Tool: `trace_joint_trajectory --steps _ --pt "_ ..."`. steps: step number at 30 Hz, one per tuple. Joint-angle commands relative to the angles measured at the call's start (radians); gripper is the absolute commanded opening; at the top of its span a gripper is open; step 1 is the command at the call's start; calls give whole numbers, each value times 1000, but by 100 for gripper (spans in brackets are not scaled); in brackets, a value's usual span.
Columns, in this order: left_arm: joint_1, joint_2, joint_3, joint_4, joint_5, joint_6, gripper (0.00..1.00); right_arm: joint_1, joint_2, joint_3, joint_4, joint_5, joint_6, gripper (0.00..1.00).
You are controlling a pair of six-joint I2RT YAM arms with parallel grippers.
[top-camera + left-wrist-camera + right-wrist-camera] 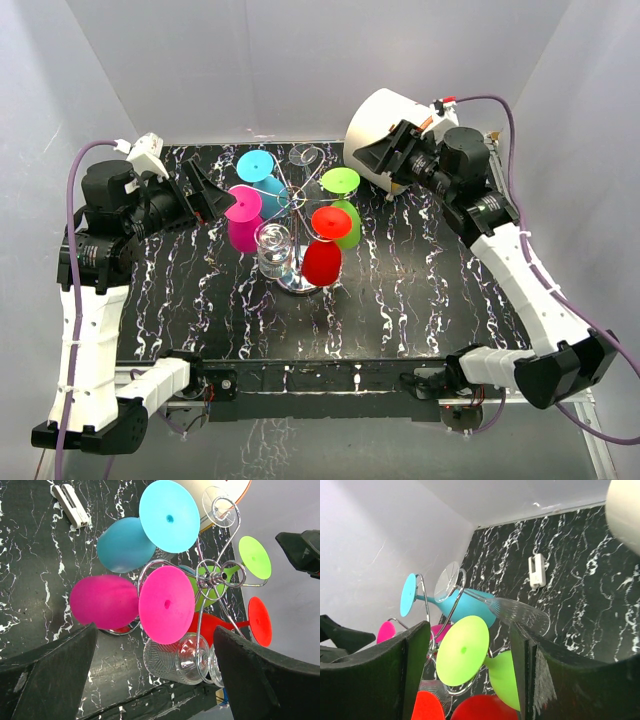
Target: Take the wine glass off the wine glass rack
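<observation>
The silver wire wine glass rack [293, 199] stands mid-table on its shiny round base [300, 284]. Pink [243, 214], cyan [257, 168], green [342, 196], red [324, 250] and two clear wine glasses [273, 250] hang on it upside down. My left gripper [213, 199] is open just left of the pink glass; its wrist view has the pink foot [166, 604] between the fingers [50, 675]. My right gripper [377, 158] is closing, just right of the green glass, whose foot [462, 650] lies between its fingers [522, 670].
A white drum [384, 118] with an orange face lies at the back right, behind the right gripper. A small white clip [72, 505] lies on the black marbled table [420, 290] behind the rack. White walls close in the back and both sides.
</observation>
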Motion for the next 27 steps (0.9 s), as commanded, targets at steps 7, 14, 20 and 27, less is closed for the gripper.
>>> trace_joint_trajectory --steps 7,14,20,27 --pt "-5 15 31 3 32 16 99 -19 56 -13 123 -184 54 57" --pt "-5 29 39 8 36 17 99 -23 76 -38 143 -234 85 53" --pt "-4 40 51 3 34 23 99 -28 89 -53 169 -270 106 45" --pt "-5 48 58 1 34 26 99 -36 100 -62 188 -289 122 35"
